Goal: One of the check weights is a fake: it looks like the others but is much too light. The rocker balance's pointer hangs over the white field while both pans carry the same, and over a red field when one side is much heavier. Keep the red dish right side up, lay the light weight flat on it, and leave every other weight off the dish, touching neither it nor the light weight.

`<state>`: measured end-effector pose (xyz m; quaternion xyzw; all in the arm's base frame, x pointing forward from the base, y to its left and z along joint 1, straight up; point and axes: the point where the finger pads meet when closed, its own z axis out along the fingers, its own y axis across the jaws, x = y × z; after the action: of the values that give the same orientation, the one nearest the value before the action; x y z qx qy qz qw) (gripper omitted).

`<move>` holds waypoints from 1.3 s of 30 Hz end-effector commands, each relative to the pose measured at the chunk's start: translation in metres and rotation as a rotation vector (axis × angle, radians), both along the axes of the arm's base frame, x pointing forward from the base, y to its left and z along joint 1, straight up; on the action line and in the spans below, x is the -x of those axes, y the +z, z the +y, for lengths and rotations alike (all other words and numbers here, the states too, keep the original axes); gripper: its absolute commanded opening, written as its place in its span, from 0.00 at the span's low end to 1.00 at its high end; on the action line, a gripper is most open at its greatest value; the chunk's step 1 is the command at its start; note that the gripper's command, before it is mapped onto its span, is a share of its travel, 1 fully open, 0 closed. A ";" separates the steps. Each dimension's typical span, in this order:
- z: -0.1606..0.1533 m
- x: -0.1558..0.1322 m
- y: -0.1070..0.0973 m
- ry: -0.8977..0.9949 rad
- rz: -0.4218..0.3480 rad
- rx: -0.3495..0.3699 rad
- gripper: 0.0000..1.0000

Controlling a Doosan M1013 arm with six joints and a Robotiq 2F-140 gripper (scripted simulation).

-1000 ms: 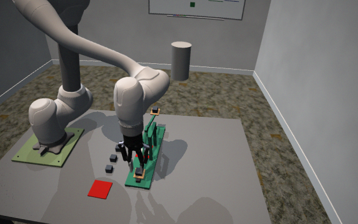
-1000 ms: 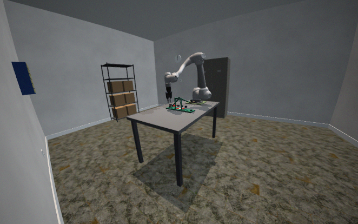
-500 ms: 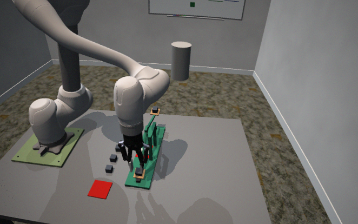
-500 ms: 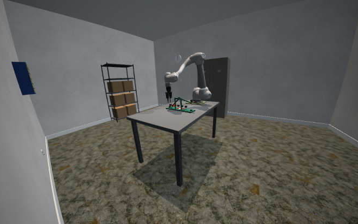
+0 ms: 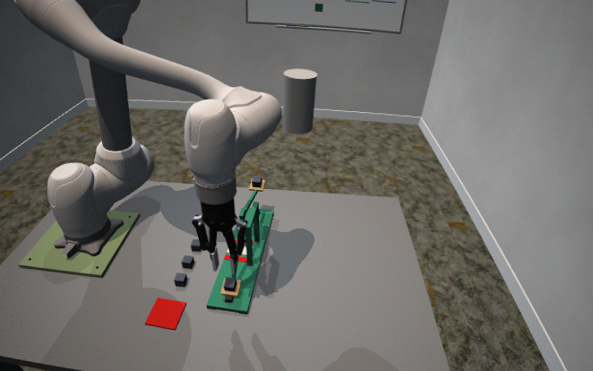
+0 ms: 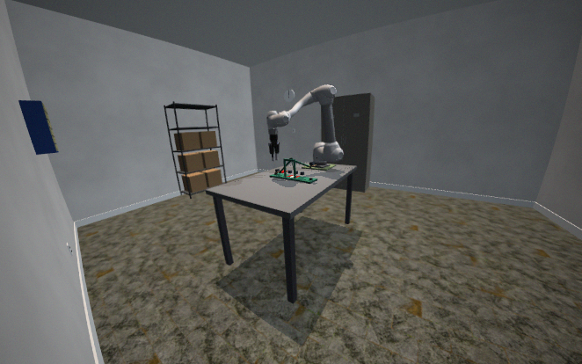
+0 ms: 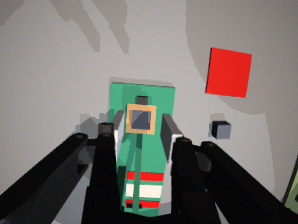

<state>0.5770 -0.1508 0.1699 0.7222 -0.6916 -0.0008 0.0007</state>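
Observation:
My gripper (image 5: 224,272) (image 6: 274,159) (image 7: 142,123) is open and empty, fingers partly apart, above the near pan (image 5: 223,291) (image 7: 151,131) of the green rocker balance (image 5: 218,299) (image 7: 167,100). A dark weight (image 5: 229,282) (image 7: 140,120) lies on that pan, which is low. Another weight (image 5: 257,180) lies on the far pan (image 5: 253,188), which is raised. Three similar weights (image 5: 180,280) (image 5: 187,261) (image 5: 195,245) stand on the table in a row; the nearest also shows in the wrist view (image 7: 220,130). The red dish (image 5: 166,314) (image 7: 229,72) lies flat with nothing on it. The pointer's tip is not clear.
The balance's green posts (image 5: 249,242) stand behind the gripper in the top view, beside the red and white fields (image 7: 144,191). The arm's base stands on a light green plate (image 5: 40,258) at the table's left.

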 end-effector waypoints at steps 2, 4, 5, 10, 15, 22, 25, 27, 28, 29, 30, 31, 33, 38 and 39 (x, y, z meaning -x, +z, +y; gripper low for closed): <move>0.000 0.000 0.014 0.000 0.000 0.000 0.35; 0.000 0.000 0.021 0.000 0.000 0.000 0.35; 0.000 0.000 0.024 0.000 0.000 0.000 0.35; 0.000 0.000 0.029 0.000 0.000 0.000 0.35; 0.000 0.000 0.029 0.000 0.000 0.000 1.00; 0.000 0.000 0.029 0.000 0.000 0.000 1.00; 0.000 0.000 0.029 0.000 0.000 0.000 1.00; 0.000 0.000 0.029 0.000 0.000 0.000 1.00; 0.000 0.000 0.029 0.000 0.000 0.000 1.00; 0.000 0.000 0.029 0.000 0.000 0.000 1.00; 0.000 0.000 0.029 0.000 0.000 0.000 1.00; 0.000 0.000 0.029 0.000 0.000 0.000 1.00; 0.000 0.000 0.029 0.000 0.000 0.000 1.00; 0.000 0.000 0.034 0.000 0.000 0.000 1.00; 0.000 0.000 0.038 0.000 0.000 0.000 1.00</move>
<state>0.5771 -0.1508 0.2022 0.7222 -0.6916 -0.0010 0.0008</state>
